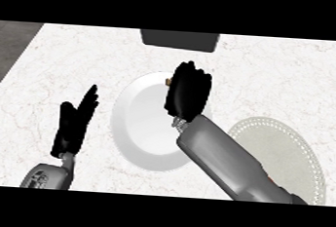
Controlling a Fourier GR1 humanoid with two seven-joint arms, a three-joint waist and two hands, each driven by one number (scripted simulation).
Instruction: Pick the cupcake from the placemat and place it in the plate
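Grey right forearm (pixel 229 160) enters from the near edge of the desk (pixel 66 55) and crosses diagonally over the left rim of the placemat (pixel 291 147), covering part of it. Right hand (pixel 188 92) sits above the upper right portion of the white plate (pixel 141 128), fingers curled downward around the cupcake (pixel 170 80); only a small brown sliver of the cupcake shows at the hand's upper left side, over the plate's far rim. Whether the cupcake touches the plate cannot be determined, as the hand hides the contact. Left hand (pixel 77 119) is released, fingers straight and pointing toward the far edge, positioned just beside the plate's left rim without touching it. Pale round placemat lies toward the near right corner, just beside the plate. Dark rectangular object (pixel 179 40) rests at the far edge, well apart from the plate.
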